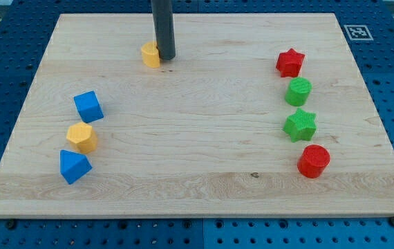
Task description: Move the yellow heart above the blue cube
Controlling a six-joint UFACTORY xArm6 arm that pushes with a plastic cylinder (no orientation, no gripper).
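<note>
The yellow heart [150, 54] lies near the view's top, left of centre, partly hidden by the rod. My tip [166, 57] rests right against the heart's right side. The blue cube [88, 106] sits at the left of the board, well below and to the left of the heart. The heart is above the cube in the view but offset to the right.
A yellow hexagonal block [81, 137] and a blue triangular block [74, 166] lie below the blue cube. On the right stand a red star [290, 62], a green cylinder [298, 90], a green star [300, 125] and a red cylinder [314, 160]. The wooden board [197, 194] ends at blue table edges.
</note>
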